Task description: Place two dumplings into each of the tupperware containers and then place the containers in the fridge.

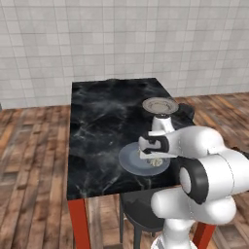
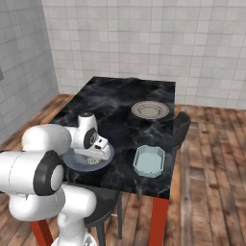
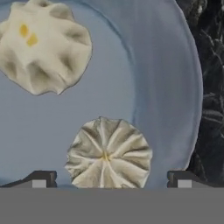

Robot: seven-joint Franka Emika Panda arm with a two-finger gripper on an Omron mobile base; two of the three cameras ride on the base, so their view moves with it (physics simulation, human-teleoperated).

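Dumpling (image 3: 108, 153) lies on blue-grey plate (image 3: 166, 87) between spread fingers of hand (image 3: 110, 178).

around the blue-grey plate (image 2: 72, 161) the black marble table (image 1: 102, 126) lies bare toward the far wall. on the plate, one dumpling (image 3: 108, 154) sits between the spread fingertips (image 3: 40, 178), a second dumpling (image 3: 43, 46) just beyond it. a tupperware container (image 2: 149, 161) stands apart, and the beige plate (image 2: 150, 109) is farther off.
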